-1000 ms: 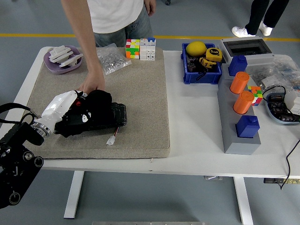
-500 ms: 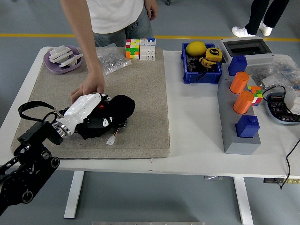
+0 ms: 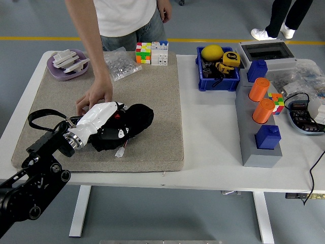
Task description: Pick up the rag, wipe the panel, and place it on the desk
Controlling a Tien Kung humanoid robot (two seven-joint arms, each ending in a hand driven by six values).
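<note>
A black rag [image 3: 134,118] lies bunched on a black panel [image 3: 107,142] on the beige mat [image 3: 152,91]. My left hand [image 3: 114,113], white with a black arm behind it, lies on the rag with its fingers curled into the cloth and presses it on the panel. The rag and hand hide most of the panel; a white plug [image 3: 120,151] on a short wire sticks out at its near edge. A person at the far side rests a hand [image 3: 94,99] on the panel's left end, just behind my hand. My right arm is out of view.
A purple dish [image 3: 68,63] with white parts, a bag of small parts [image 3: 122,65] and cubes [image 3: 152,53] stand at the mat's far edge. A blue bin [image 3: 218,71] and a grey block with orange cylinders [image 3: 261,109] stand to the right.
My left hand has slid the rag to the right along the panel, and the arm has reached further in. The person's hand has stayed at the panel's left end.
</note>
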